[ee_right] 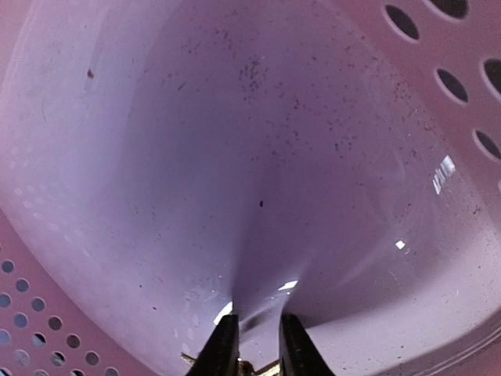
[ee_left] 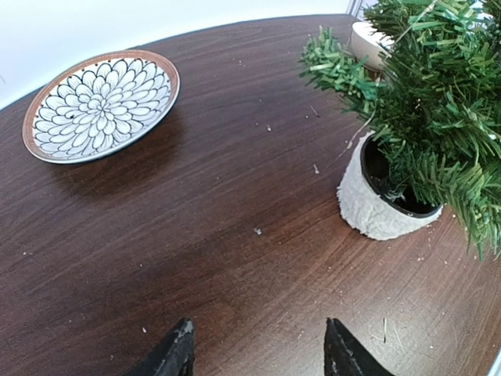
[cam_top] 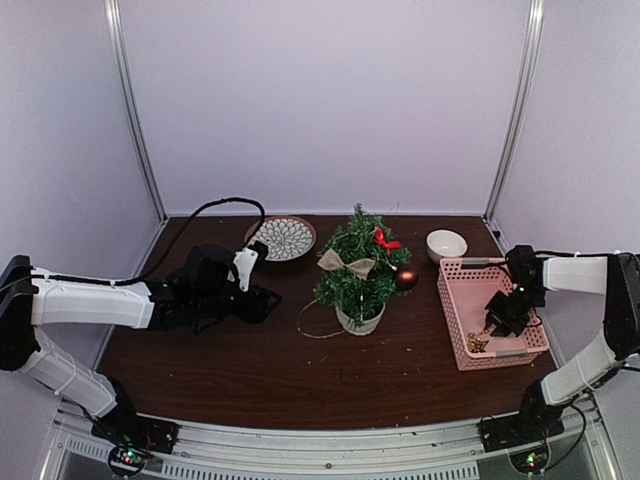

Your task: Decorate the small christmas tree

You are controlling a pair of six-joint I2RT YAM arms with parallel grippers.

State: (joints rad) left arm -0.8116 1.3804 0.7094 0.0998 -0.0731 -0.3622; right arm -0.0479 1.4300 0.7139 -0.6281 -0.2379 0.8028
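Note:
The small christmas tree [cam_top: 358, 272] stands mid-table in a white pot [cam_top: 360, 321], wearing a burlap bow [cam_top: 345, 263], a red bow [cam_top: 385, 240] and a brown ball [cam_top: 406, 278]. My left gripper [cam_top: 262, 300] hovers open, left of the tree. In the left wrist view this gripper [ee_left: 258, 354] is low over bare wood, with the tree [ee_left: 438, 94] and pot [ee_left: 374, 210] ahead to the right. My right gripper [cam_top: 497, 322] reaches down into the pink basket [cam_top: 455, 300]. Its jaws [ee_right: 254, 348] stand narrow, with a bit of a gold ornament [ee_right: 247, 367] between them at the bottom edge.
A patterned plate [cam_top: 281, 238] sits behind the left gripper, also seen as the plate [ee_left: 100, 104] in the left wrist view. A white bowl [cam_top: 446, 244] stands behind the basket. A thin string loop [cam_top: 313, 326] lies left of the pot. Gold pieces [cam_top: 478, 343] lie in the basket.

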